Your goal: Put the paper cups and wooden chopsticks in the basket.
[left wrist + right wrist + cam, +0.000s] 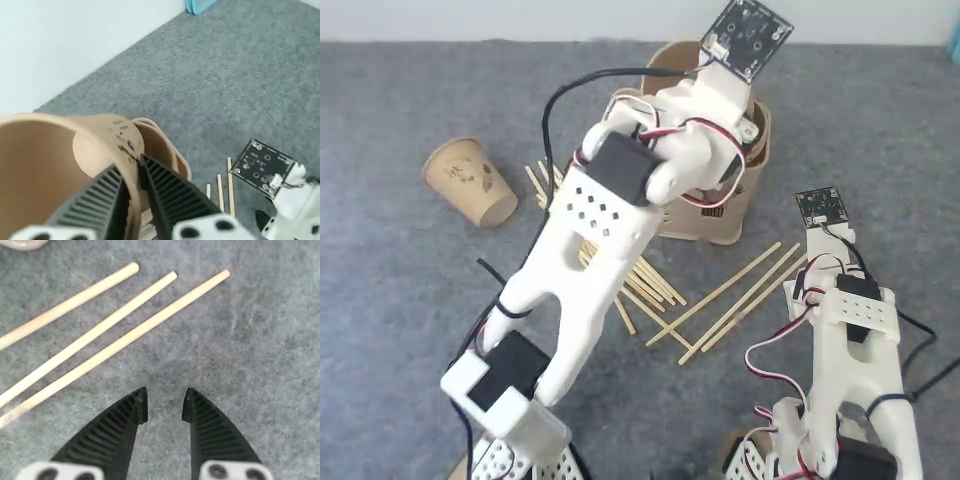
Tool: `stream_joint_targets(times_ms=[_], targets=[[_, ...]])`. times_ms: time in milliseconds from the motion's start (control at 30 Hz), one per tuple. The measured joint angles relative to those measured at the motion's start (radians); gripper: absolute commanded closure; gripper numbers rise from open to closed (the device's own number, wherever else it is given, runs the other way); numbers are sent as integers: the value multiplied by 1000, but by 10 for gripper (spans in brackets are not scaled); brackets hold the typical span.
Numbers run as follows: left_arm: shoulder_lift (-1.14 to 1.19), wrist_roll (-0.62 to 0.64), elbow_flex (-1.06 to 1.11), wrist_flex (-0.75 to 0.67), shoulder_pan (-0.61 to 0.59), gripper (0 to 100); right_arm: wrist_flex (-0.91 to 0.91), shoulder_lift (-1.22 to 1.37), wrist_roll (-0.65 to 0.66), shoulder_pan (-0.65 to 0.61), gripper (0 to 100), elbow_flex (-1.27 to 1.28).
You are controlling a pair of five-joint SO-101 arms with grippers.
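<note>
Left hand [131, 165] pinching cup [45, 150], right hand [165, 392] parted — chopsticks [125, 310] beside

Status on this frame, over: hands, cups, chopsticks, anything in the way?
Left hand shut on paper cup at the basket. Right hand open beside three chopsticks. Second cup on its side. Nothing seen in the way.

The surface [400, 330] is grey, rough, felt-like cloth. The chopsticks [100, 328] are pale, smooth, bare wood. The paper cup [40, 165] is matt brown paper. The left pincer [131, 164] and right pincer [165, 402] have ribbed, matt black plastic fingers [122, 432].
</note>
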Motion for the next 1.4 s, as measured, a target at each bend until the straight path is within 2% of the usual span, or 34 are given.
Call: stream_joint_targets(times_ms=[133, 400, 1033, 1167, 1400], targets=[[9, -2, -121, 89, 12, 988, 0, 0, 0, 0, 876, 0], [18, -95, -157, 169, 54, 988, 0, 0, 0, -5, 876, 0], [161, -270, -157, 239, 17, 987, 0, 0, 0, -5, 876, 0], [161, -316, -195, 293, 49, 934, 0, 0, 0, -5, 876, 0], [161, -287, -354, 324, 61, 833, 0, 0, 0, -5, 876, 0]])
